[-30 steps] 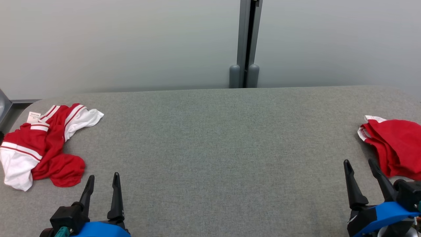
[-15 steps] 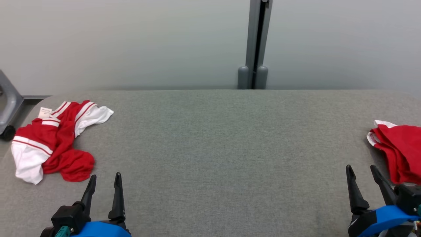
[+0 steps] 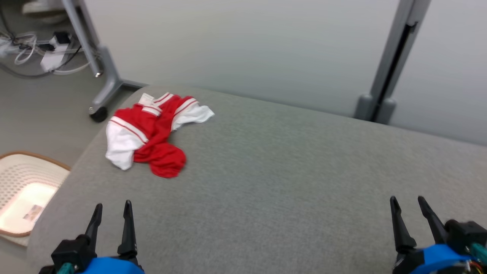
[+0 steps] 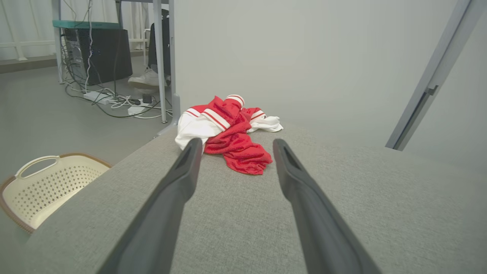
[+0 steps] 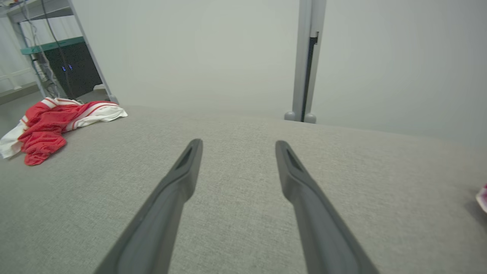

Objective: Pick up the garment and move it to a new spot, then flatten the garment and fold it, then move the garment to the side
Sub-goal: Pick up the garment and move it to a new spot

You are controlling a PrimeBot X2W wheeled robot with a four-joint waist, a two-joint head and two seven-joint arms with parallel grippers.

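**Crumpled garment [image 3: 152,133] sits at table's [image 3: 285,182] far-left corner**

Gray padded table, w/ a perforated cream basket [image 3: 23,190] on the floor off its left edge; a caster-footed frame leg [image 3: 102,87] and a gray post [image 3: 384,76] stand beyond. Bare fabric lies btw the heap and both arms. The garment is bunched, red w/ white panels & stripes, pale tag at its far end. The left gripper [image 3: 113,205] & right gripper [image 3: 407,199] hover near the front edge, jaws spread wide, holding nothing. Left wrist view adds a shoe [image 4: 146,80] and cables [image 4: 114,102]; right wrist view, a red-white scrap [image 5: 482,198] at far right.
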